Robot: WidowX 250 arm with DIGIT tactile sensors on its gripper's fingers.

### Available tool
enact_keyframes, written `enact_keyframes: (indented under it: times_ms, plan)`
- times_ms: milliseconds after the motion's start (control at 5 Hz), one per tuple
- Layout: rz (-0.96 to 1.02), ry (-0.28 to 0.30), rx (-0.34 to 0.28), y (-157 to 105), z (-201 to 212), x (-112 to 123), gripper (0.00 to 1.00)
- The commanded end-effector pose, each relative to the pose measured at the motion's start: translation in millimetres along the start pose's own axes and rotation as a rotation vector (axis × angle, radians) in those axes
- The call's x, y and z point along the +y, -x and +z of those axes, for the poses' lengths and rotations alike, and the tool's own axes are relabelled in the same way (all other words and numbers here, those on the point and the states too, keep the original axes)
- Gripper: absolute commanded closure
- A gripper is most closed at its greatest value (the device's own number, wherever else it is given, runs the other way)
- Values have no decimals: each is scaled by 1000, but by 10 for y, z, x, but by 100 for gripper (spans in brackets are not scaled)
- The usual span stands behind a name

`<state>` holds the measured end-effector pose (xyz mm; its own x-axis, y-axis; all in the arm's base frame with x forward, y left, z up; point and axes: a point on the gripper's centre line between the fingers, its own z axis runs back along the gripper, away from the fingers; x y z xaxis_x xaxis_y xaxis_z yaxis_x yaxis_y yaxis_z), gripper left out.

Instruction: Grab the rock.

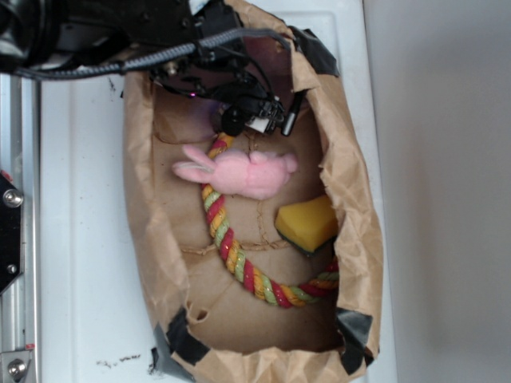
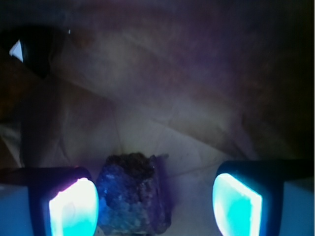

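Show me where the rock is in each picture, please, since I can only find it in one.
Exterior view: the rock is not visible; the gripper hangs over the top end of the paper bag, hiding what lies under it.
Wrist view: the rock sits at bottom centre, against the left glowing pad.
Shared landmark: the crumpled brown paper of the bag's floor.

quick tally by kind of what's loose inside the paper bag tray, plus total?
Plush toy, pink: 1
Rope ring, red, yellow and green: 1
Sponge wedge, yellow: 1
Rock, dark and rough: 1, seen only in the wrist view, between the open jaws of the gripper, close by one pad
Total: 4
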<state>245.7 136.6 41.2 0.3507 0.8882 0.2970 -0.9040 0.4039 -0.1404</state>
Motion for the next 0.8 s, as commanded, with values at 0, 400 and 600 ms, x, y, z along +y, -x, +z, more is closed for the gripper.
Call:
enact_keyframes:
  times_ms: [0,400,600]
  plan:
    - [70,57,-16,-65,-76,53,0]
    - [57,63,24,77,-104,98,0]
    - [56,65,25,87,-161,56,0]
